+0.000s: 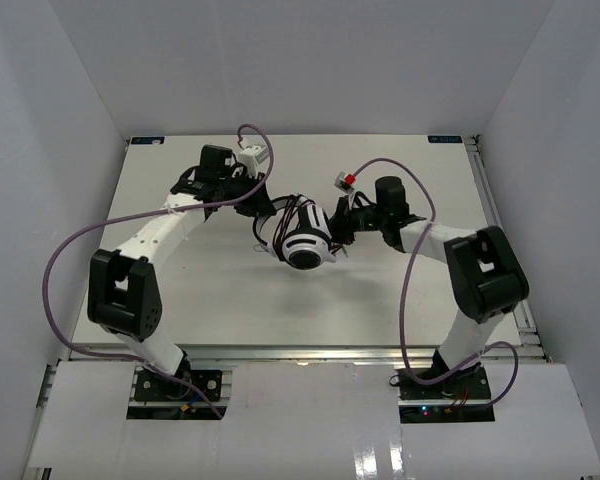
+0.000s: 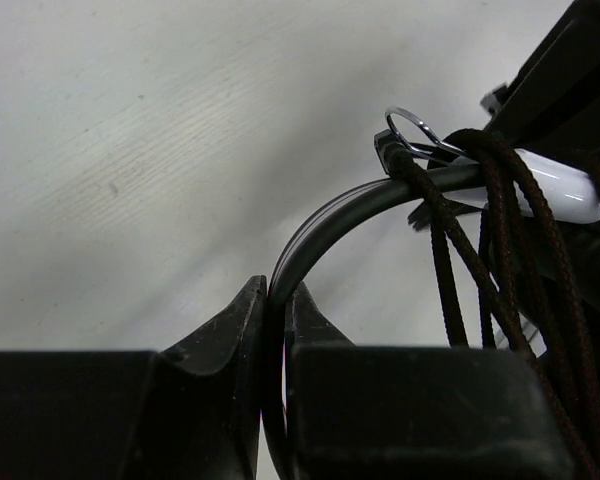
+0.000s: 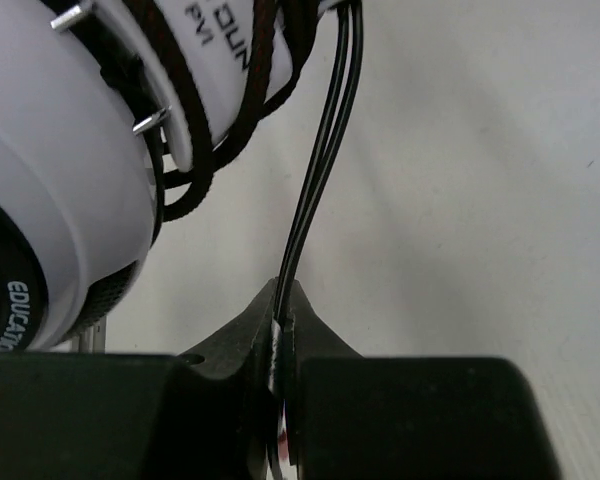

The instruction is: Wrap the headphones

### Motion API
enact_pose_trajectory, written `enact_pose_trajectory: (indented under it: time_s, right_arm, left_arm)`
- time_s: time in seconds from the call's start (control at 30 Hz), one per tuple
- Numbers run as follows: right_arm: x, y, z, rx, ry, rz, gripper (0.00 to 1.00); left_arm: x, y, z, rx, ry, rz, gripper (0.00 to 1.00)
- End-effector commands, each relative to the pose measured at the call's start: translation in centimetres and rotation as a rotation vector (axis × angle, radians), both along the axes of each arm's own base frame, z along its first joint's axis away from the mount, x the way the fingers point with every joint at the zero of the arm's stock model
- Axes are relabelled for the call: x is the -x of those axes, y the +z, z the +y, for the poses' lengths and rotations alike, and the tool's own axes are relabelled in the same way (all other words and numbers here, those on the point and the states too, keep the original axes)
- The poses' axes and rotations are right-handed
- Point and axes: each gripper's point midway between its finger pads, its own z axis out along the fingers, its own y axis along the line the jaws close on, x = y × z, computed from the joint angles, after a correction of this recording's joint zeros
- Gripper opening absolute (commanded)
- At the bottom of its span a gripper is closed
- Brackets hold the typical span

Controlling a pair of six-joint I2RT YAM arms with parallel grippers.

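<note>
The headphones (image 1: pixel 307 243) hang between my two grippers over the middle of the table, with a white ear cup (image 3: pixel 60 150) at the left of the right wrist view. Their braided black cable (image 2: pixel 500 220) is looped several times around the white body (image 3: pixel 230 90). My left gripper (image 1: pixel 261 213) is shut on a dark curved band (image 2: pixel 350 205) of the headphones, which runs between its fingertips (image 2: pixel 277 292). My right gripper (image 1: pixel 341 233) is shut on thin glossy black wires (image 3: pixel 325 150) that come down from the headphones into its jaws (image 3: pixel 285 300).
The white table (image 1: pixel 180 300) is walled in by white panels on the left, back and right. Thick purple robot cables (image 1: pixel 55 270) (image 1: pixel 420 200) loop beside each arm. The arm bases stand at the near edge.
</note>
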Motion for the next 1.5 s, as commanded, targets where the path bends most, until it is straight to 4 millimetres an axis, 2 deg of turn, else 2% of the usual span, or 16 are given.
enact_pose_trajectory:
  time_s: [0.0, 0.13, 0.27, 0.37, 0.5, 0.53, 0.63, 0.77, 0.87, 1.03, 1.1, 1.2, 1.23, 1.3, 1.37, 1.47]
  right_arm:
    - [-1.1, -3.3, 1.5, 0.016, -0.057, 0.240, 0.08]
    - [-1.3, -6.2, 2.1, 0.040, -0.064, 0.340, 0.11]
    - [-1.4, -7.2, 2.2, 0.046, -0.063, 0.378, 0.26]
    - [-1.0, -7.6, 1.9, 0.056, -0.069, 0.396, 0.37]
    - [-1.2, -8.8, -0.2, 0.125, -0.137, 0.365, 0.51]
    - [-1.5, -8.2, -0.7, 0.136, -0.157, 0.341, 0.52]
    - [-1.5, -9.1, -3.5, 0.232, -0.244, 0.355, 0.57]
    - [-0.5, -7.8, -6.1, 0.279, -0.267, 0.296, 0.63]
    - [0.8, -7.0, -7.4, 0.309, -0.273, 0.259, 0.68]
    - [2.0, -5.6, -9.5, 0.367, -0.290, 0.201, 0.78]
    - [1.7, -4.3, -10.0, 0.378, -0.294, 0.120, 0.84]
    - [1.9, -0.4, -10.7, 0.369, -0.307, -0.014, 0.90]
    - [1.8, 0.7, -11.0, 0.369, -0.332, -0.053, 0.90]
    - [1.6, 2.8, -11.5, 0.364, -0.375, -0.105, 0.90]
    - [1.1, 4.9, -12.6, 0.360, -0.494, -0.128, 0.90]
    - [0.1, 7.3, -14.4, 0.353, -0.655, -0.187, 0.90]
  left_arm:
    - [-6.2, -1.4, 2.1, 0.080, 0.295, -0.016, 0.00]
    - [-8.0, -4.9, 2.1, 0.074, 0.352, 0.020, 0.00]
    - [-8.5, -8.8, 3.5, -0.002, 0.424, 0.036, 0.00]
    - [-8.5, -10.1, 4.4, -0.041, 0.459, 0.035, 0.02]
    - [-7.9, -12.5, 5.0, -0.093, 0.470, 0.071, 0.07]
    - [-7.8, -12.9, 5.2, -0.105, 0.475, 0.078, 0.10]
    - [-7.2, -14.1, 5.7, -0.131, 0.490, 0.106, 0.20]
    - [-7.1, -15.1, 6.2, -0.148, 0.539, 0.141, 0.44]
    - [-7.2, -14.9, 5.8, -0.117, 0.560, 0.167, 0.51]
    - [-7.2, -14.0, 4.8, -0.069, 0.565, 0.207, 0.63]
    - [-7.1, -13.4, 4.3, -0.054, 0.552, 0.211, 0.76]
    - [-6.7, -10.9, 3.9, -0.025, 0.511, 0.169, 0.92]
    - [-6.5, -9.4, 3.7, -0.011, 0.481, 0.137, 0.98]
    - [-5.8, -6.0, 3.2, 0.021, 0.414, 0.063, 0.98]
    - [-4.3, -1.5, 2.8, 0.070, 0.339, -0.032, 0.98]
    - [-1.4, 3.1, 2.4, 0.132, 0.252, -0.127, 0.98]
